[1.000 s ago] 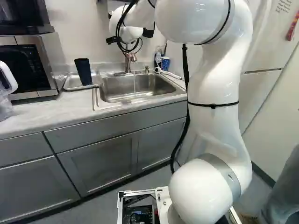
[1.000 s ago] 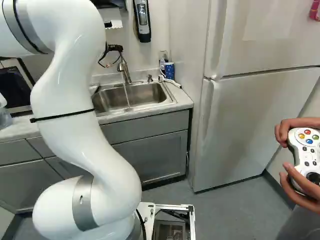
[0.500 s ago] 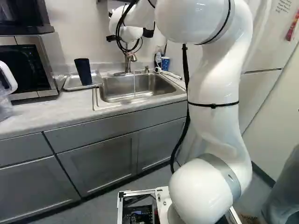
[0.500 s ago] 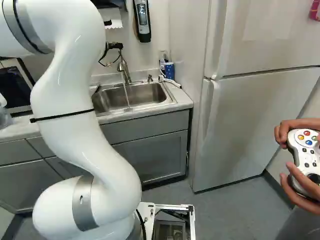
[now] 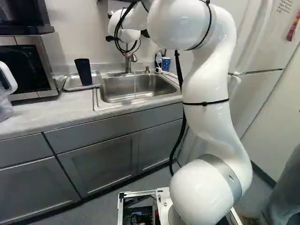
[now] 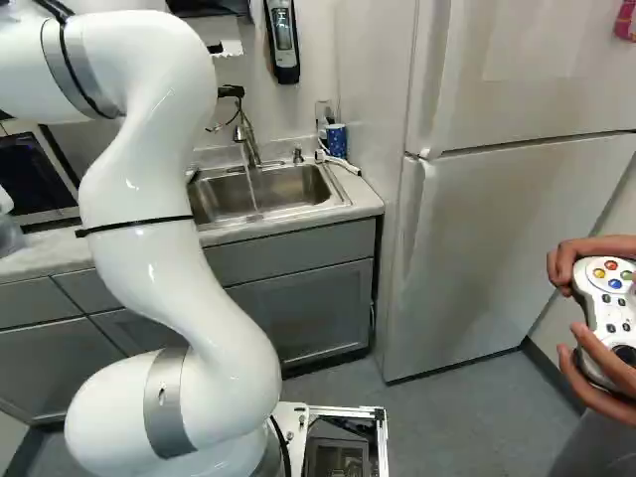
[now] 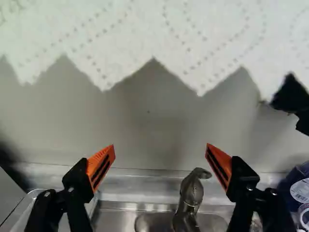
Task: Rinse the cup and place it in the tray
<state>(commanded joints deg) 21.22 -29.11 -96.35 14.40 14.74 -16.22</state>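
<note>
Your gripper [image 7: 160, 147] is released, and the dark tumbler [image 5: 84, 72] stands in the metal tray [image 5: 71, 83] at ten o'clock from the sink [image 5: 115, 91] in the left base view, but lowering carelessly could knock the faucet [image 7: 191, 195] and make the running water [image 6: 253, 191] splash outside.
</note>
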